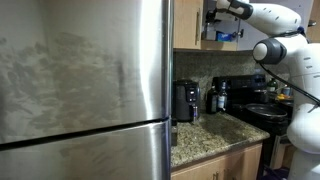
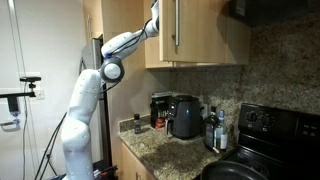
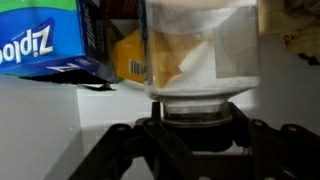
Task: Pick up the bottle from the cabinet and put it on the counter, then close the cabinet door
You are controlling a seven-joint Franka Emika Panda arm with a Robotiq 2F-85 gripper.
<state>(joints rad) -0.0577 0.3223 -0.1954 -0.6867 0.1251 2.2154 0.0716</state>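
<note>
Bottle [image 3: 200,45] looks light, stiff plastic w/ slick sides, prob. tippy; jaws are closed on its narrow end, a fair hold spot.

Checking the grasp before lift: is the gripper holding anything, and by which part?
The gripper is shut on the bottle, at its narrow end nearest the wrist camera.

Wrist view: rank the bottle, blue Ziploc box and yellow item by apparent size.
1. bottle, inflated by nearness to the camera.
2. blue Ziploc box, cropped at the edge, so nearly a tie.
3. yellow item, partly hidden.
</note>
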